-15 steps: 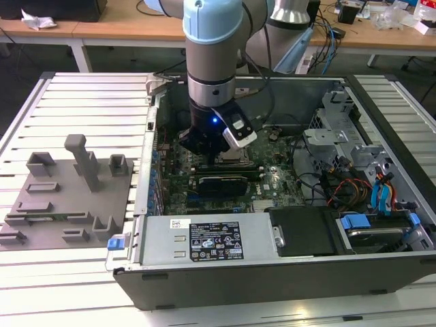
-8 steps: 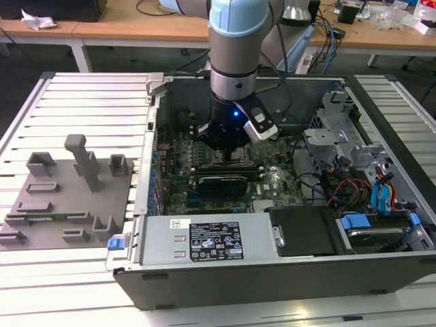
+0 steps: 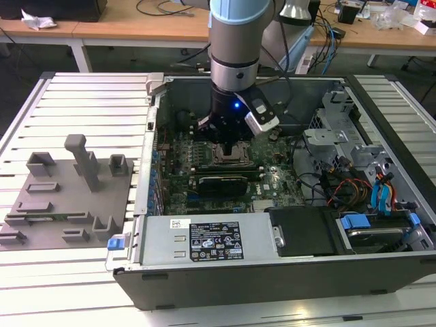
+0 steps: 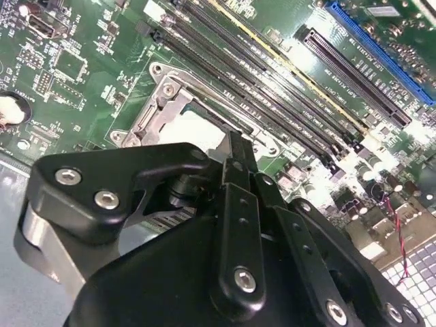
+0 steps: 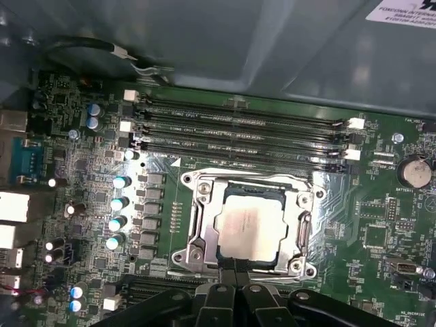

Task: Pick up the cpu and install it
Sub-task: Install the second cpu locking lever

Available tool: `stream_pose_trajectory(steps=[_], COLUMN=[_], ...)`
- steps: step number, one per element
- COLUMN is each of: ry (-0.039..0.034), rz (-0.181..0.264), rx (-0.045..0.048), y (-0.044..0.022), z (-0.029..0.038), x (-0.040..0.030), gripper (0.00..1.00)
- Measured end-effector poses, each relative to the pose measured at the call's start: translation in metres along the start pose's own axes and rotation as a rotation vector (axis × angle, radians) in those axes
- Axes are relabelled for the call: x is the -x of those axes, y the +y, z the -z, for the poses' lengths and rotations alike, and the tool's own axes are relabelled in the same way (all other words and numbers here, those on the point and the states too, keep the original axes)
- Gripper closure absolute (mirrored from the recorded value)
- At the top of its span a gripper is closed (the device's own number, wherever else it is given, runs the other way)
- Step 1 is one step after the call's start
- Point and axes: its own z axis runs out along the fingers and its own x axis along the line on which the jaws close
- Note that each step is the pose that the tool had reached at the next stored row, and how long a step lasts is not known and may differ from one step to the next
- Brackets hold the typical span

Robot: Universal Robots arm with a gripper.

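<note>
- The small square cpu (image 5: pixel 249 227), its top pale matte silver metal, lies flat inside the square metal-edged socket frame (image 5: pixel 197 225) on the green motherboard (image 5: pixel 381 211).
- My black jaws (image 5: pixel 235 283) hang just above the chip's near edge; the linkages meet at a narrow point, seemingly closed with nothing gripped, though I cannot tell for sure.
- Long black memory slots (image 5: pixel 238 129) run beside the socket.
- The open grey steel computer case (image 3: pixel 204 272) sits on the slatted white table (image 3: pixel 82 95), beside a grey plastic tray with upright blocks (image 3: pixel 68 197).

Exterior view: high, angled down from the front edge of the slatted surface (image 3: pixel 88 102), taking in the whole open computer case (image 3: pixel 272 272). Both wrist views sit close over the motherboard (image 5: pixel 82 136), sharing the socket frame (image 5: pixel 248 228) and memory slots (image 5: pixel 238 133).
</note>
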Motion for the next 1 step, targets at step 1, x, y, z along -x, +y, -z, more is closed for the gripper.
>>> stream_pose_trajectory(steps=[1], ry=[0.0001], rz=[0.0], rx=[0.0], y=[0.0], z=[0.0], x=[0.0], gripper=[0.89])
